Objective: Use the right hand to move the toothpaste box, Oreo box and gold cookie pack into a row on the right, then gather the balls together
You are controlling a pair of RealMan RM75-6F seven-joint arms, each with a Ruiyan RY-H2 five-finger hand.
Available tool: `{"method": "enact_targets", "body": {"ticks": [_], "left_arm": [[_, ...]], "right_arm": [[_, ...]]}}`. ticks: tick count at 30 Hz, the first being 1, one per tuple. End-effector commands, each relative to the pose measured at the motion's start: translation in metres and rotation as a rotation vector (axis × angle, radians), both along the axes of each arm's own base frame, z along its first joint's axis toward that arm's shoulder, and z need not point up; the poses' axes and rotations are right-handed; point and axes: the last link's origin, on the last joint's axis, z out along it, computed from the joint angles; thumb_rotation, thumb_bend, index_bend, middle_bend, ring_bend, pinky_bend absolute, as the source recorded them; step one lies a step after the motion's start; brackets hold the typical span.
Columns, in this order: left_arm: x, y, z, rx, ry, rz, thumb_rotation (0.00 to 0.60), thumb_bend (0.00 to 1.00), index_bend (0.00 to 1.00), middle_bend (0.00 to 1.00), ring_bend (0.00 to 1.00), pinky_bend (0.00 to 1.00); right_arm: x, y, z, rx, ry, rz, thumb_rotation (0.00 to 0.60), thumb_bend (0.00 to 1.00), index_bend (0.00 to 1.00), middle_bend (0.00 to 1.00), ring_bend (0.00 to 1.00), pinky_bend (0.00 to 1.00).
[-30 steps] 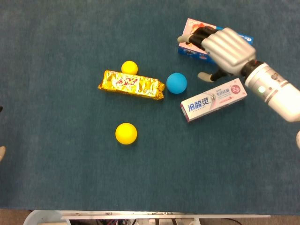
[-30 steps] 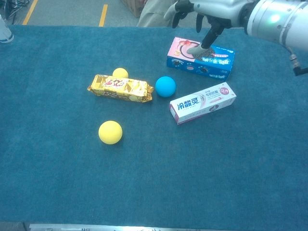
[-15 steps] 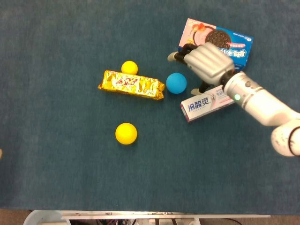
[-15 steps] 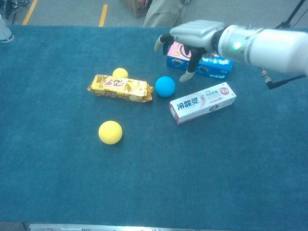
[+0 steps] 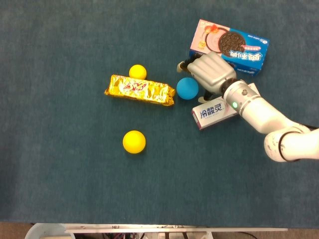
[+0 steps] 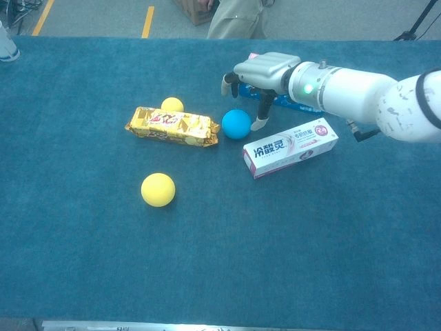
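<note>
My right hand (image 5: 208, 70) (image 6: 265, 72) hovers open, palm down, between the Oreo box (image 5: 239, 46) (image 6: 296, 102) and the blue ball (image 5: 187, 88) (image 6: 236, 124), holding nothing. Its thumb hangs just right of the blue ball. The white toothpaste box (image 5: 212, 112) (image 6: 290, 147) lies slanted under my forearm. Left of the blue ball lies the gold cookie pack (image 5: 140, 89) (image 6: 172, 126), with a small yellow ball (image 5: 138, 71) (image 6: 172, 104) touching its far side. A larger yellow ball (image 5: 134, 141) (image 6: 158, 189) sits alone nearer the front. My left hand is out of sight.
Everything lies on a blue cloth-covered table (image 5: 60, 164) (image 6: 220, 262). Beyond its far edge is a floor with yellow tape (image 6: 148, 21) and a person's legs (image 6: 238, 17).
My right hand has moved from above the Oreo box to the left and toward the front, coming down beside the blue ball. The Oreo box now shows uncovered.
</note>
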Motion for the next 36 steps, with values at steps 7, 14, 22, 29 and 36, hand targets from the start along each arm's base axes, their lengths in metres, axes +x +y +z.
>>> {"method": "enact_targets", "body": {"ticks": [7, 14, 22, 29, 36], "left_arm": [[-0.003, -0.002, 0.002, 0.005, 0.001, 0.014, 0.6, 0.31, 0.08, 0.19, 0.03, 0.07], [-0.005, -0.004, 0.003, 0.008, 0.001, 0.024, 0.6, 0.31, 0.08, 0.19, 0.03, 0.07], [-0.007, -0.005, 0.004, 0.012, 0.001, 0.031, 0.6, 0.31, 0.08, 0.19, 0.03, 0.07], [-0.008, -0.006, 0.004, 0.013, -0.003, 0.033, 0.6, 0.31, 0.08, 0.19, 0.03, 0.07], [-0.008, -0.005, 0.004, 0.01, -0.003, 0.031, 0.6, 0.31, 0.08, 0.19, 0.03, 0.07]], "right_arm": [[-0.003, -0.006, -0.02, 0.015, 0.015, -0.026, 0.6, 0.01, 0.27, 0.34, 0.21, 0.47], [-0.002, -0.009, -0.032, 0.011, 0.021, -0.035, 0.6, 0.03, 0.34, 0.36, 0.24, 0.52], [-0.005, -0.011, -0.041, 0.01, 0.037, -0.063, 0.6, 0.07, 0.47, 0.41, 0.29, 0.59], [-0.004, -0.012, -0.04, 0.005, 0.016, -0.075, 0.6, 0.07, 0.55, 0.46, 0.36, 0.65], [0.013, -0.013, -0.017, -0.01, -0.089, -0.069, 0.6, 0.08, 0.55, 0.47, 0.37, 0.66]]}}
